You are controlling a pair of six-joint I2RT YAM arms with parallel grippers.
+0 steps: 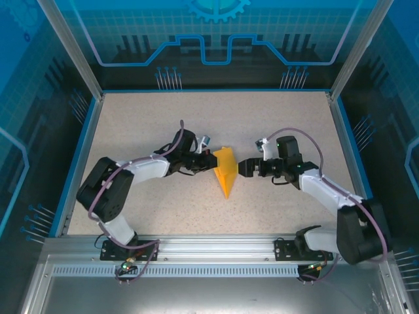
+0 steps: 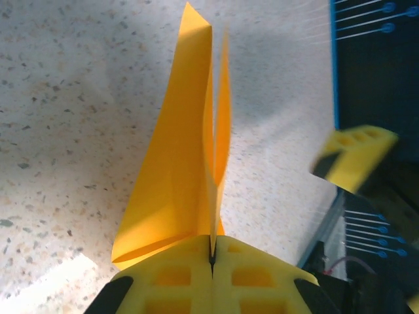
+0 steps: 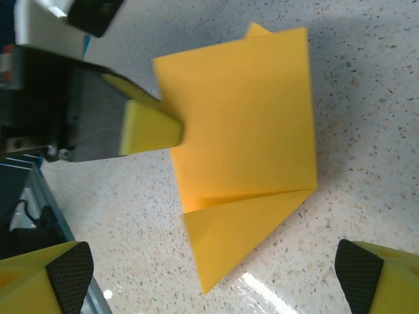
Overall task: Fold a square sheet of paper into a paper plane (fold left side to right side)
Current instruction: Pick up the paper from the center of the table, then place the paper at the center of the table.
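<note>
The orange-yellow square sheet of paper (image 1: pixel 226 171), folded into a pointed paper plane shape, lies mid-table with its tip toward the near edge. My left gripper (image 1: pixel 208 161) is shut on its left edge. In the left wrist view the paper (image 2: pixel 177 163) stands up out of the closed yellow jaws (image 2: pixel 213 252), one flap raised beside another. My right gripper (image 1: pixel 243 167) is open just right of the paper and not touching it. In the right wrist view the paper (image 3: pixel 242 118) lies ahead of the open right gripper (image 3: pixel 214 288), and a left fingertip (image 3: pixel 147 127) pinches its edge.
The speckled beige table (image 1: pixel 131 131) is bordered by a blue rim and metal frame posts. The aluminium base rail (image 1: pixel 209 248) runs along the near edge. A yellow right fingertip (image 2: pixel 357 154) shows blurred at the right of the left wrist view.
</note>
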